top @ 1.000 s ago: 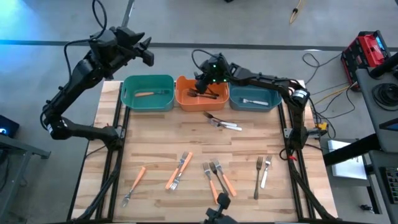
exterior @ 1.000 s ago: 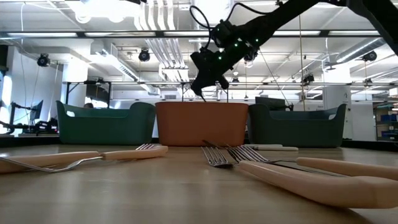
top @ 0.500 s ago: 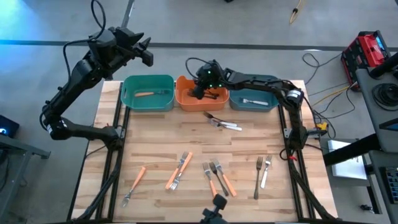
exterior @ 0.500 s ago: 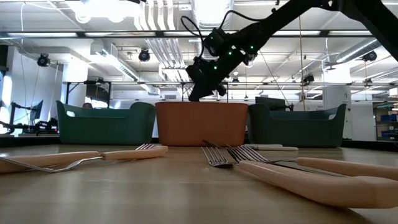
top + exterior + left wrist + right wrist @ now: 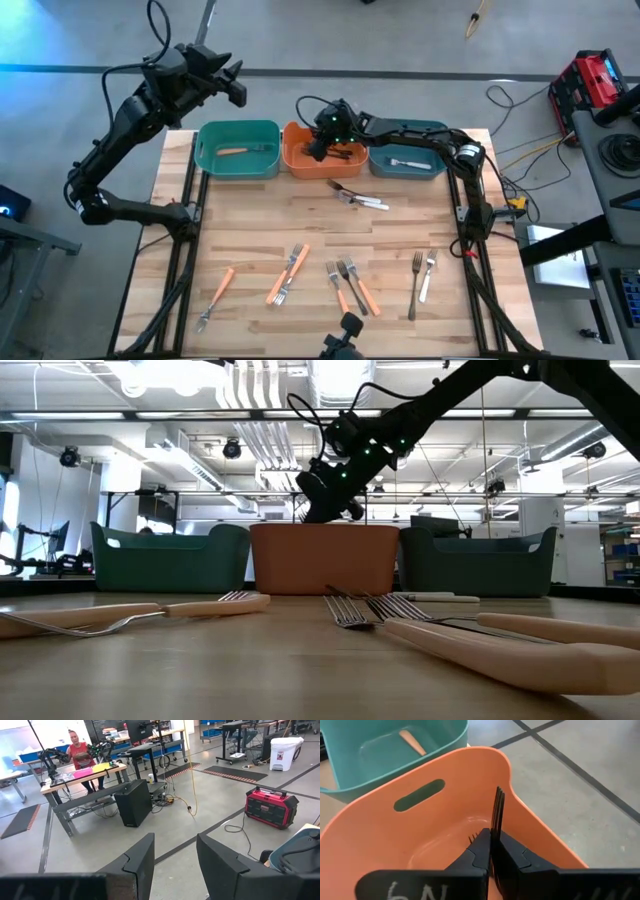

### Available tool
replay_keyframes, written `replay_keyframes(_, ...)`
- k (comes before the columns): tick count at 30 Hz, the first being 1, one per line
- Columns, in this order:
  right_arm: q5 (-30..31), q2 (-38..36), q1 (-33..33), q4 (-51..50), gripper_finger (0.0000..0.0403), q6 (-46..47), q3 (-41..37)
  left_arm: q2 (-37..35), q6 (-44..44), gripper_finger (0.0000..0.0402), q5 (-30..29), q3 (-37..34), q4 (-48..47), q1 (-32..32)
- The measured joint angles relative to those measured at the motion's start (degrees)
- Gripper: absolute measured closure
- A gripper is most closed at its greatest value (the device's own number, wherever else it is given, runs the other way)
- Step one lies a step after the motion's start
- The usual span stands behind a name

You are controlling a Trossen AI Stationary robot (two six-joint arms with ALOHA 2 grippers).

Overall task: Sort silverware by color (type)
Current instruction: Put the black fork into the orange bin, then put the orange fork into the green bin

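My right gripper (image 5: pixel 491 851) (image 5: pixel 319 143) is shut on a dark fork (image 5: pixel 497 810) over the left part of the orange bin (image 5: pixel 296 155) (image 5: pixel 325 558). Dark forks (image 5: pixel 343 153) lie on that bin's floor. The green bin (image 5: pixel 237 150) holds an orange-handled fork. The blue bin (image 5: pixel 408 160) holds a white-handled one. Two white-handled forks (image 5: pixel 358 196) lie crossed on the table below the bins. Several orange-handled forks (image 5: pixel 288 272) and silver ones (image 5: pixel 421 278) lie near the table's near edge. My left gripper (image 5: pixel 175 865) is open, raised beyond the far-left corner. My right gripper pinches the dark fork between its two fingers (image 5: pixel 482 851), just below the tines (image 5: pixel 497 802). The fork lies along the fingers, and the tines stick out past the fingertips. The fingers hide the handle. The fork is lifted clear, above the orange bin's floor.
The three bins stand side by side along the table's far edge. Bare wood lies between the bins and the forks near the near edge. Floor, cables and a red case (image 5: pixel 590 80) lie beyond the table.
My right gripper has sunk a little toward the orange bin's rim, carrying the dark fork along. The forks on the table have stayed in place.
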Motion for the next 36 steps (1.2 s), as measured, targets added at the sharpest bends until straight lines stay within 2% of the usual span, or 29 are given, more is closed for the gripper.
replay_keyframes(4, 0.09, 0.01, 0.06, 0.02, 0.0382, -0.01, 0.00, 0.00, 0.00, 0.0272, 0.00, 0.00, 0.01, 0.00)
replay_keyframes(13, 0.09, 0.01, 0.10, 0.07, 0.0319, 0.90, 0.00, 0.00, 0.00, 0.0272, 0.00, 0.00, 0.05, 0.00)
replay_keyframes(20, -0.05, -1.11, 0.10, -0.37, 0.0320, 3.26, 0.00, 0.00, 0.00, 0.0272, 0.00, 0.00, 0.05, 0.00)
replay_keyframes(36, -0.51, -8.63, 0.13, -1.06, 0.0321, 6.64, 0.00, 0.17, -1.71, 0.0272, 0.04, -0.37, -2.68, -0.01)
